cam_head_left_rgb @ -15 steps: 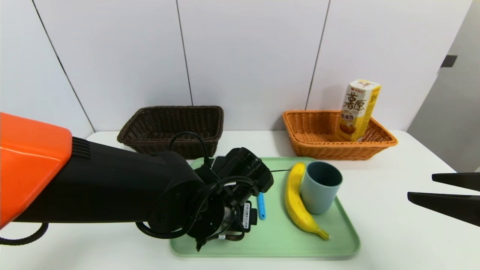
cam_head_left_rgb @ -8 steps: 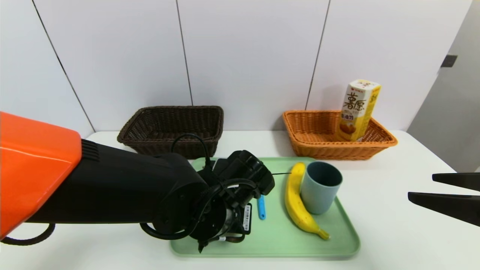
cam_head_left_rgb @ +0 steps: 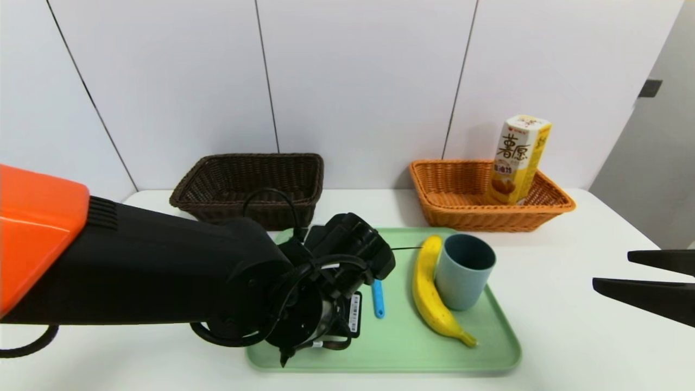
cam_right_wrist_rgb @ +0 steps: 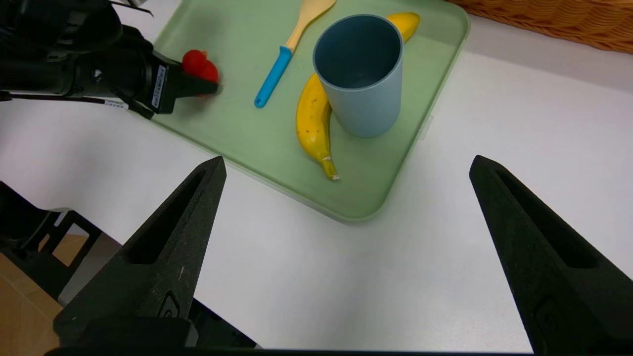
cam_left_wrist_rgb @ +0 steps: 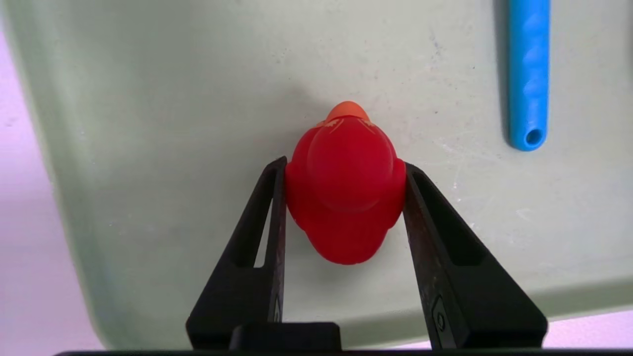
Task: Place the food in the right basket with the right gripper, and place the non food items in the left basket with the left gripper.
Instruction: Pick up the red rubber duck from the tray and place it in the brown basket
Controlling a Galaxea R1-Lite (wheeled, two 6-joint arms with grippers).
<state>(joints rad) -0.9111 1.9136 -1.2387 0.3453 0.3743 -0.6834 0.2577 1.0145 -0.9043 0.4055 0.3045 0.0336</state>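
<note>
A white table (cam_head_left_rgb: 570,336) holds a green tray (cam_head_left_rgb: 402,353) at 6 o'clock. Behind it sit 2 baskets: the dark brown left basket (cam_head_left_rgb: 247,187) at 11 o'clock, the orange right basket (cam_head_left_rgb: 467,209) at 1 o'clock with the snack box (cam_head_left_rgb: 518,160) standing inside. On the tray, the blue-grey cup (cam_head_left_rgb: 464,271) touches the banana (cam_head_left_rgb: 429,293); the spoon (cam_right_wrist_rgb: 282,64) lies at their 9 o'clock. The left gripper (cam_left_wrist_rgb: 343,183) is clamped on the red duck (cam_left_wrist_rgb: 346,190), which rests on the tray. The right gripper (cam_right_wrist_rgb: 346,217) hangs at 3 o'clock, fingers wide apart.
</note>
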